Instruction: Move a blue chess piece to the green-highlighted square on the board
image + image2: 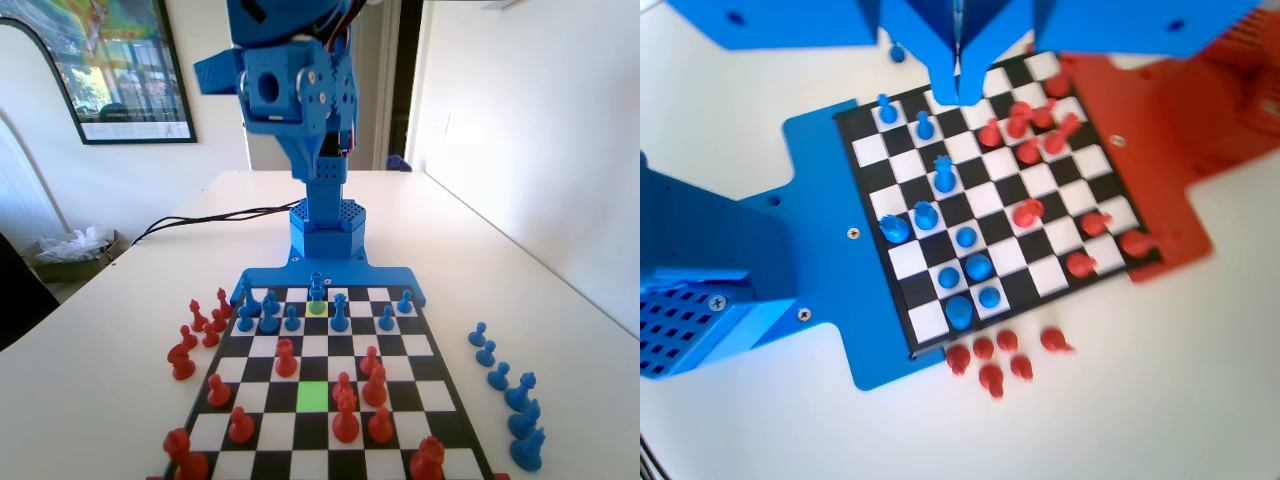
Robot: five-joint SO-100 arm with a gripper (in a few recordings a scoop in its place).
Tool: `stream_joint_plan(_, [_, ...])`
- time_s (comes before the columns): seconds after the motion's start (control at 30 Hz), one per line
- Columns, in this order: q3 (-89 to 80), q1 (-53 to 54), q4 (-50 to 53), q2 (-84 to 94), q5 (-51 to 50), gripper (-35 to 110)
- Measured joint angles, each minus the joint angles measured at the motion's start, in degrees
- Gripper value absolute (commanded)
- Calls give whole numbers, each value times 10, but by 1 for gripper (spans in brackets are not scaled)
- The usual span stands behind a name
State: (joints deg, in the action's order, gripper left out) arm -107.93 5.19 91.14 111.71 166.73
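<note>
In the fixed view, the flat black-and-white chequered board with its blue plastic edge (262, 279) lies on the white table (520, 260), and the blue arm rises from its base at the far end. The small blue plastic chess piece with a round knob head (318, 291) stands upright on a pale yellow-green square (318, 307) in the far rows, near the arm's base, its long axis vertical and its knob pointing up. Other blue pieces stand just beside it to left and right in the same rows. The bright green-highlighted square (313, 395) lies nearer the camera in the same column, well apart from that piece, with nothing on it; red plastic pieces stand near it on both sides. A row of blue pieces (505, 385) stands on the table right of the board, and a cluster of red pieces (195, 335) off its left edge.

In the wrist view, the end effector (960, 90) hangs from the top edge high above the board (910, 275), its two blue jaws drawn together to a point and gripping nothing. The view is blurred; blue pieces stand on the board's left half, red on its right.
</note>
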Motion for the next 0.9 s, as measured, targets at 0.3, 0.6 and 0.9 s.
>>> stream_joint_plan(0.3, [-156,-29,-142,7,4,5])
stream_joint_plan(0.6, [-320,33,-251,63,4,7])
stream_joint_plan(0.9, [-324,34,-300,2,4,8])
